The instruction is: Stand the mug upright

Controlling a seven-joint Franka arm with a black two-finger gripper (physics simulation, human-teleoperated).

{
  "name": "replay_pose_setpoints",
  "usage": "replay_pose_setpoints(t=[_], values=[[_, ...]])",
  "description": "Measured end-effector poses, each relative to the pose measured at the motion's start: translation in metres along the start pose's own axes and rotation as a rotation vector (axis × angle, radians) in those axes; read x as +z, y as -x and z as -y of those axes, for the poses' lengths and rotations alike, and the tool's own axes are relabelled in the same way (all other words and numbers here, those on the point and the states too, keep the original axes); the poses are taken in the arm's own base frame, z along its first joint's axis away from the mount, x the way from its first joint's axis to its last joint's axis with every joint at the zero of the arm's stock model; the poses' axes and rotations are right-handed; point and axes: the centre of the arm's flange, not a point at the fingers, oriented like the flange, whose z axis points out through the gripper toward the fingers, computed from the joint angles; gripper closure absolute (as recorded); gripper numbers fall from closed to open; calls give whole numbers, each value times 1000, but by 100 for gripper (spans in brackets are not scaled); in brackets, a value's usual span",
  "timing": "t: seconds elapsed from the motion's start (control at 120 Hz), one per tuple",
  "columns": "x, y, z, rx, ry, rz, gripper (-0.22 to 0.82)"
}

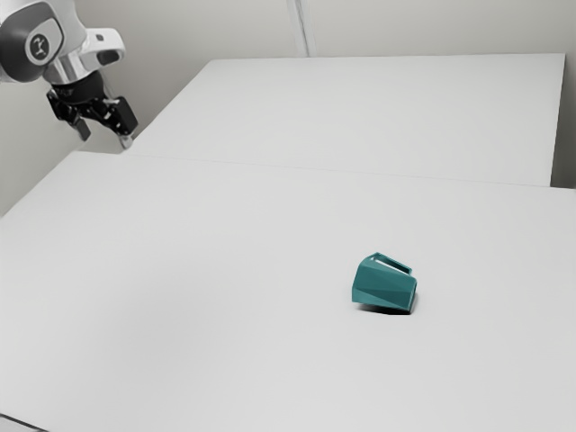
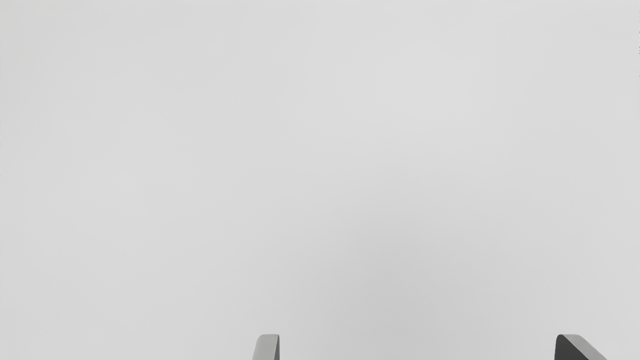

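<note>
The hand (image 1: 105, 137) hangs spread, a round logo (image 1: 40, 47) on its arm (image 1: 76, 61), the mug (image 1: 384, 288) tipped.

Mug (image 1: 384, 285) looks like matt teal plastic tbh, kinda faceted but smooth. Counter's (image 1: 225, 297) smooth, plain matt white. Pincer (image 1: 106, 137) is black, a bit glossy, with smooth grey fingertips (image 2: 266, 347).

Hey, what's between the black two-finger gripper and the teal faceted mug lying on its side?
Just a bare stretch of smooth white tabletop between the black two-finger gripper and the teal faceted mug, as the exterior view shows.
</note>
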Motion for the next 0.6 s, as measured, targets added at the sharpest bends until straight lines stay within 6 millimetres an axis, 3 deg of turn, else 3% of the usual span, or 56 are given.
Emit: replay_pose_setpoints(t=[0.2,0.267,0.367,0.533,0.6], values=[[8,-13,-8,52,1,-18,0],[21,-23,-13,70,5,-8,0],[34,-39,-35,96,77,-22,0],[78,-57,-73,66,320,12,0],[105,-60,-87,45,409,53,0]])
